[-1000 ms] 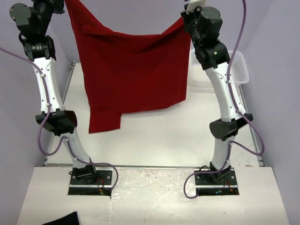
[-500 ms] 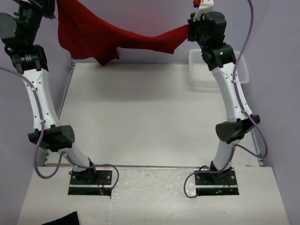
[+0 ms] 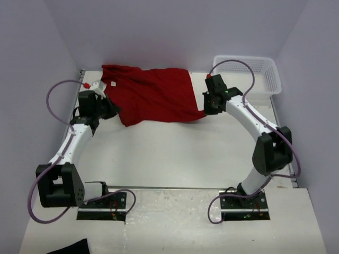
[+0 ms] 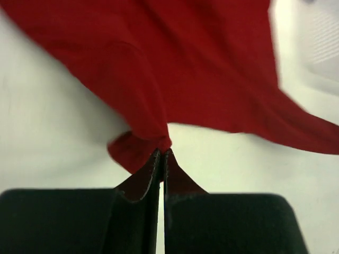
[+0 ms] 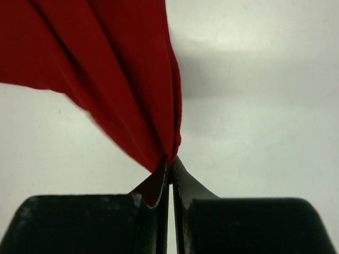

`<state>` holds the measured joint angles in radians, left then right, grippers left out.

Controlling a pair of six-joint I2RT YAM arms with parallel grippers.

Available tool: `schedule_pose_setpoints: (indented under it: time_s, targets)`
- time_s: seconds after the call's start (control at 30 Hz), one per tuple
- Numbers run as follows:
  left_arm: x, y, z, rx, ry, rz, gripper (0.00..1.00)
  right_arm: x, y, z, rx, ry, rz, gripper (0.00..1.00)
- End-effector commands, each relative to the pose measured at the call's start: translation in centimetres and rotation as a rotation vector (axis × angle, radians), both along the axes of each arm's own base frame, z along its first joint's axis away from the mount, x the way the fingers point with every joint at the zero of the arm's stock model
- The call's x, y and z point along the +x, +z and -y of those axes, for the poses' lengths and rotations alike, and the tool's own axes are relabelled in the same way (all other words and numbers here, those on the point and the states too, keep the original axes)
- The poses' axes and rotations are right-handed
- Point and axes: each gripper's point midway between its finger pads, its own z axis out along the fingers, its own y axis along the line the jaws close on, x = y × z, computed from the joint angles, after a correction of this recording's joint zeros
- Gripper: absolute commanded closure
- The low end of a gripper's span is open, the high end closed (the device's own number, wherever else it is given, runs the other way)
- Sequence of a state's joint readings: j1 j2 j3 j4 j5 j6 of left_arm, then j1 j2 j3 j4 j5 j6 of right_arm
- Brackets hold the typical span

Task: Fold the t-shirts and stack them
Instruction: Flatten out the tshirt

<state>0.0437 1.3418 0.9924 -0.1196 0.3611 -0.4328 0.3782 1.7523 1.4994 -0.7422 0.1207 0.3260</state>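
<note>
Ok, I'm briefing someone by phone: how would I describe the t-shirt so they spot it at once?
Look at the white table's far side. The t-shirt lies there, pinched by the left gripper and the right gripper. It is plain dark red, unlike the white mesh basket to its right and the black scrap at the near edge.

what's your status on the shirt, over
Both shut: left fingers and right fingers each pinch an edge of the red shirt. It lies rumpled on the table, not yet folded. Basket off to the right, nothing in the way.
</note>
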Motion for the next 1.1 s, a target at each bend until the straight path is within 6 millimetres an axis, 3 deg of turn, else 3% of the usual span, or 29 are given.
schedule_pose_setpoints:
  time_s: [0.0,0.07,0.1,0.13,0.2,0.23,0.43,0.63,0.73,0.9,1.07]
  targets:
    - [-4.8,2.6,-3.3,0.012,0.248,0.046,1.00,-2.7,6.0,1.4,0.098,-0.118,0.148,1.00]
    - [-6.9,1.9,-4.3,0.039,0.309,-0.010,1.00,-4.2,3.9,2.4,0.058,-0.137,0.099,1.00]
    - [-7.8,2.7,-4.5,0.039,0.327,0.003,1.00,-4.7,3.4,2.9,0.045,-0.152,0.094,1.00]
    - [-8.8,2.0,-4.5,0.050,0.327,-0.045,1.00,-5.7,1.5,3.6,0.012,-0.161,0.055,1.00]
    - [-9.7,2.7,-4.5,0.050,0.331,-0.066,1.00,-6.7,0.2,4.5,-0.023,-0.187,0.033,1.00]
    - [-10.5,2.1,-4.4,0.046,0.331,-0.111,1.00,-7.5,-1.0,4.9,-0.033,-0.191,0.015,1.00]
    - [-13.4,1.0,-4.1,0.040,0.330,-0.168,1.00,-10.3,-3.7,6.9,-0.095,-0.218,-0.026,1.00]
    - [-15.9,0.2,-5.7,0.060,0.442,-0.199,1.00,-11.2,-3.0,6.5,-0.046,-0.228,-0.016,1.00]
    - [-16.9,2.2,-6.9,0.051,0.535,-0.138,1.00,-11.8,-2.0,6.2,0.002,-0.220,0.024,1.00]
    - [-18.6,4.1,-8.9,0.044,0.680,-0.089,1.00,-12.6,-2.4,6.4,0.000,-0.217,0.012,1.00]
    - [-20.5,4.5,-10.9,0.058,0.817,-0.081,1.00,-12.9,-2.6,6.0,0.020,-0.209,0.007,1.00]
